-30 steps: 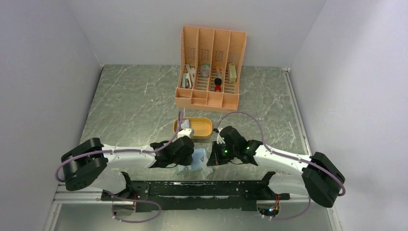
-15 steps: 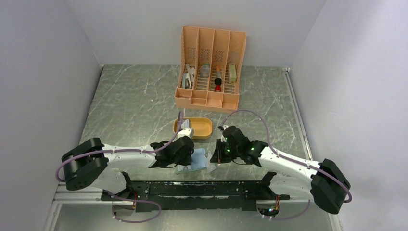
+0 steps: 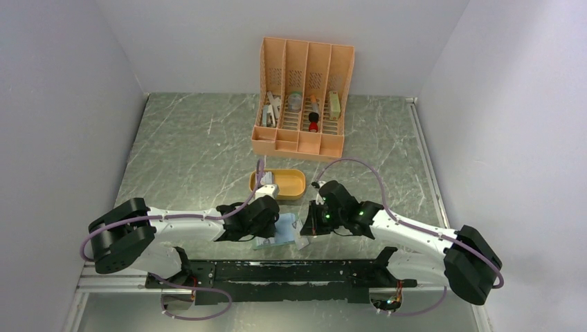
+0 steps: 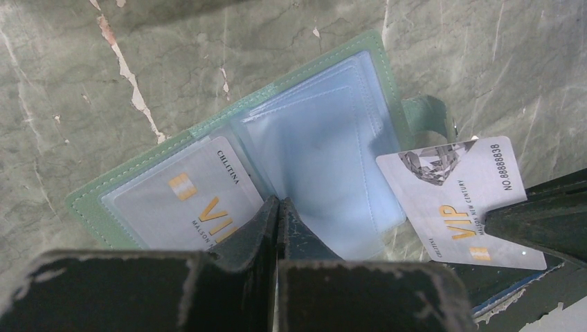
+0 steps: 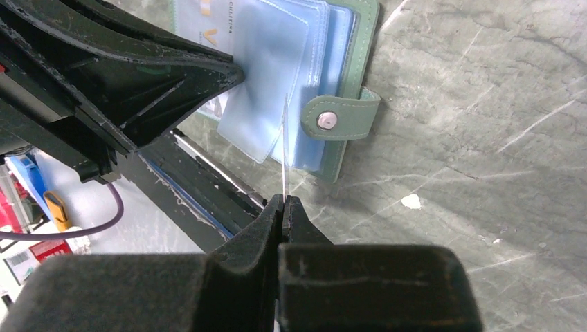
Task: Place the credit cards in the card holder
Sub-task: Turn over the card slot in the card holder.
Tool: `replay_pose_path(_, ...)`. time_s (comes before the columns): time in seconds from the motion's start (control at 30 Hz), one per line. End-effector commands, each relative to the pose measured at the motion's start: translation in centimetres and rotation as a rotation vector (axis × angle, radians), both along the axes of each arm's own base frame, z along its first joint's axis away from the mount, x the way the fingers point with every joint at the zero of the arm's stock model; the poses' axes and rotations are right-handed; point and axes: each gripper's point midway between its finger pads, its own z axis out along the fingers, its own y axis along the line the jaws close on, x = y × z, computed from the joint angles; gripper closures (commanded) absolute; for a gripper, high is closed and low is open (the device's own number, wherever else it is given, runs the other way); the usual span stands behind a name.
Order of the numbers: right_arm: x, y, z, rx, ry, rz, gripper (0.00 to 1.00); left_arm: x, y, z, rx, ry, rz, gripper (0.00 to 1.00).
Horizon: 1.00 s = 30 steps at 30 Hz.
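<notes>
The card holder [image 4: 228,149] [image 5: 342,41] [image 3: 282,231] lies open near the table's front edge, green with clear pockets. One credit card [image 4: 183,204] sits in its left pocket. My left gripper [image 4: 278,204] [image 3: 272,223] is shut, its tips meeting on the edge of a clear pocket leaf. A second credit card [image 4: 457,200], grey with gold VIP lettering, hangs just right of the holder near its snap tab [image 5: 339,119]. My right gripper [image 5: 284,200] [image 3: 303,230] is shut on that card, which appears edge-on [image 5: 284,145] in the right wrist view.
An orange oval tray [image 3: 291,185] with a small item in it stands just behind the holder. A tall orange slotted organizer [image 3: 302,104] with several items is at the back. The black base rail [image 3: 277,271] runs right below the holder.
My left gripper's jaws have closed at the pocket leaf. The right arm shifted a little right, then back left toward the holder, still holding the card.
</notes>
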Motion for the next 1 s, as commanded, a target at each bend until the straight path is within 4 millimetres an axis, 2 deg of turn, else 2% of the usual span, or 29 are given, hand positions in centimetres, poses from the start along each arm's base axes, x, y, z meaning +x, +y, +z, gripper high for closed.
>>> replay_pose_path(0.0, 0.0, 0.4, 0.1, 0.013, 0.005, 0.009, 1.0, -0.1, 0.9, -0.6, 0.042, -0.006, 0.009, 0.95)
replay_pose_path(0.2, -0.4, 0.2, -1.0, -0.006, 0.038, 0.009, 1.0, -0.1, 0.9, -0.6, 0.039, -0.005, 0.009, 0.95)
replay_pose_path(0.6, -0.7, 1.8, -0.8, 0.063, 0.072, 0.045, 1.0, 0.0, 0.6, 0.2, 0.023, -0.014, 0.011, 0.95)
replay_pose_path(0.97, -0.5, 2.7, 0.5, 0.103, 0.058, 0.058, 1.0, 0.3, 0.5, 3.2, -0.016, -0.049, 0.008, 0.76)
